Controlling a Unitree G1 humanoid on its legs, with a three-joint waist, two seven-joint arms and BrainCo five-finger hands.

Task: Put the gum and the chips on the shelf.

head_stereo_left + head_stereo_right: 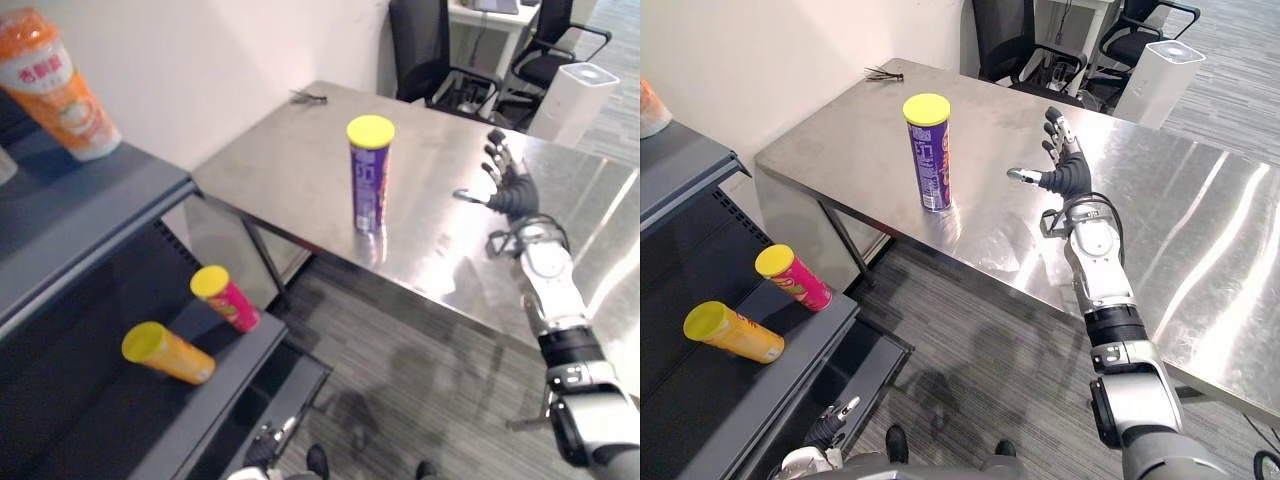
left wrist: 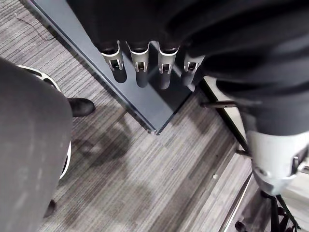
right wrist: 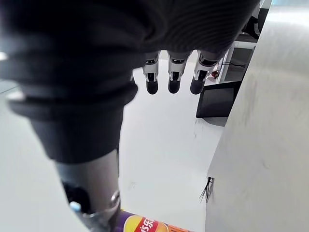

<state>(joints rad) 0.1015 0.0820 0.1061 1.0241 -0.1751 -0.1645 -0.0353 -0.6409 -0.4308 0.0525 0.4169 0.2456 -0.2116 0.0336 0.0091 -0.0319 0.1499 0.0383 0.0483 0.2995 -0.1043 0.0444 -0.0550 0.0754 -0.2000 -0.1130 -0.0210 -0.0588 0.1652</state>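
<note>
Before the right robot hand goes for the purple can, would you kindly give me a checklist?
1. Purple can upright on the table: ok.
2. Right robot hand open and empty: ok.
3. Bare table between that hand and the can: ok.
4. Room on the shelf beside the orange can and pink can: ok.
5. Left robot hand open, low by the shelf: ok.
</note>
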